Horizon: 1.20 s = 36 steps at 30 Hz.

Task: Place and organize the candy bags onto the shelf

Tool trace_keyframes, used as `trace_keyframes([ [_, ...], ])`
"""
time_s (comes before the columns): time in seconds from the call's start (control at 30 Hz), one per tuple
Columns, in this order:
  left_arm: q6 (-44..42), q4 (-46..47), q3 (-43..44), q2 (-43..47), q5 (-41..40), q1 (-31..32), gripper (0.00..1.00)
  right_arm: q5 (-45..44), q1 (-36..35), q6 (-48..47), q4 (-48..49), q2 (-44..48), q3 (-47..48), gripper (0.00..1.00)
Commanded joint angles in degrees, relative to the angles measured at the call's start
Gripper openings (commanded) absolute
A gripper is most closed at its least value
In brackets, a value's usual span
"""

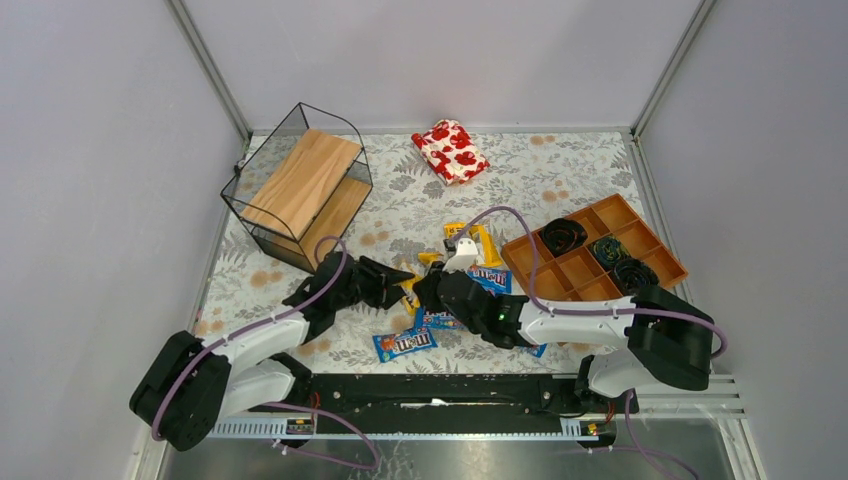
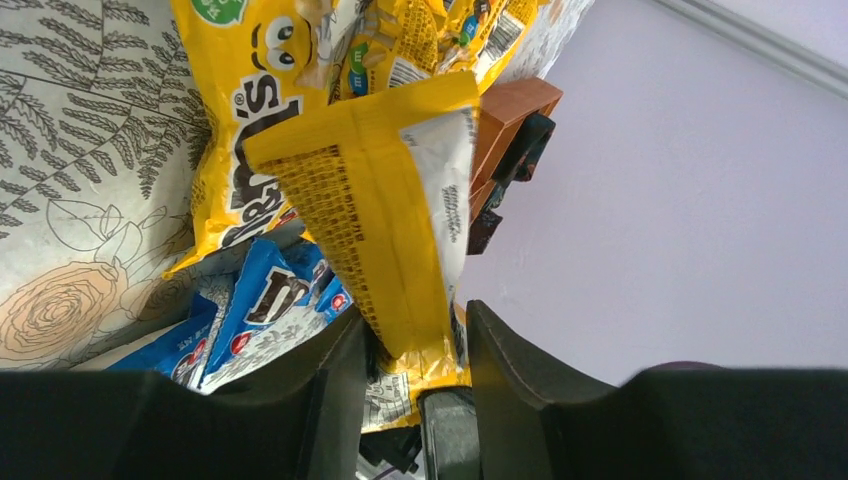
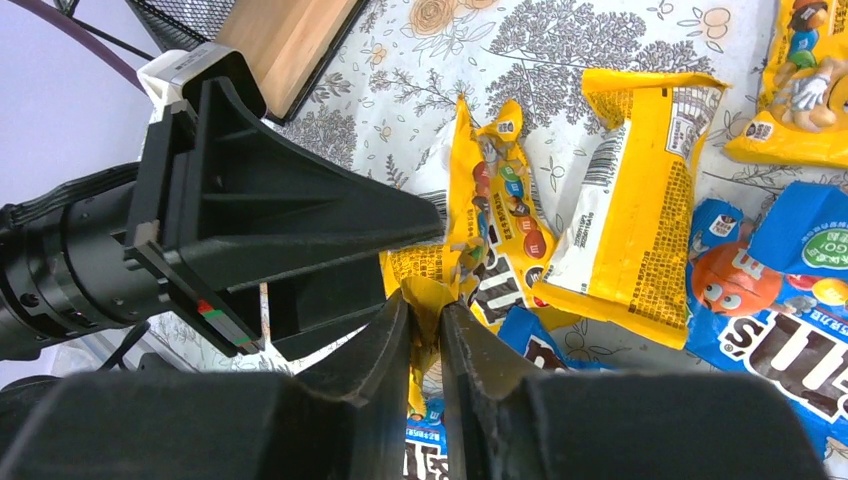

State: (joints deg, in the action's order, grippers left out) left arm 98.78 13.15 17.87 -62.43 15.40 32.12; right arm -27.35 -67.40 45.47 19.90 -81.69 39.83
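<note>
At mid-bench (image 1: 560,170) the candy bags (image 1: 404,343) lie heaped, none yet on the shelf (image 1: 300,180) at the far left. The left hand (image 2: 415,345) grips a yellow packet (image 2: 390,200) upright. The right hand (image 3: 425,305), nearly closed, nips a yellow packet's corner too. By my judgement, all the placing remains.

Robot lab booth: bare grey walls (image 1: 100,150), aluminium framing (image 1: 212,75), floral-clothed table (image 1: 560,170).

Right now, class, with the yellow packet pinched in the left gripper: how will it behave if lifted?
Probably floppy: the yellow packet creases and bends beyond the left gripper. Likely slippery, as its film looks glossy. It may nudge the blue packets beside it.
</note>
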Motion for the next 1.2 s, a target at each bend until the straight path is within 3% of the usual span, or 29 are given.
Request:
trace_keyframes([
  [0.0, -1.7, 0.9, 3.2, 1.3, -0.2, -0.1, 0.49, -2.7, -0.3, 1.4, 4.6, 2.4, -2.4, 0.17],
  [0.1, -6.1, -3.7, 5.5, 4.3, -2.6, -0.1, 0.61, -2.5, -0.3, 1.5, 5.3, 3.9, -3.1, 0.09],
  [0.23, -16.0, -12.6, 11.1, 10.0, -7.4, -0.3, 0.79, -2.0, 0.0, 1.1, 5.4, 6.6, -3.2, 0.08],
  [0.37, -33.0, -21.6, 20.4, 16.1, -11.5, -0.4, 0.92, 3.4, 3.4, 1.1, 5.1, 9.3, -2.4, 0.07],
  [0.57, -64.3, -31.5, 39.9, 21.4, -20.5, -0.4, 0.98, 20.0, 15.1, 3.2, 7.7, 8.4, 2.6, 0.06],
  [0.7, -76.2, -33.0, 48.5, 22.3, -26.2, -0.4, 0.99, 25.6, 19.1, 1.9, 6.8, 3.2, 13.5, 0.06],
  [0.8, -80.0, -31.9, 51.9, 23.4, -29.3, -0.4, 0.99, 30.9, 21.5, 2.4, 5.6, -3.8, 23.3, 0.06],
  [1.07, -86.7, -20.2, 45.6, 30.8, -30.6, -0.4, 0.99, 42.0, 24.8, 7.4, -0.2, -31.2, 56.1, 0.07],
  [1.17, -88.4, -18.5, 43.4, 32.6, -33.2, -0.4, 0.99, 45.1, 25.3, 9.4, -4.4, -42.8, 73.1, 0.07],
])
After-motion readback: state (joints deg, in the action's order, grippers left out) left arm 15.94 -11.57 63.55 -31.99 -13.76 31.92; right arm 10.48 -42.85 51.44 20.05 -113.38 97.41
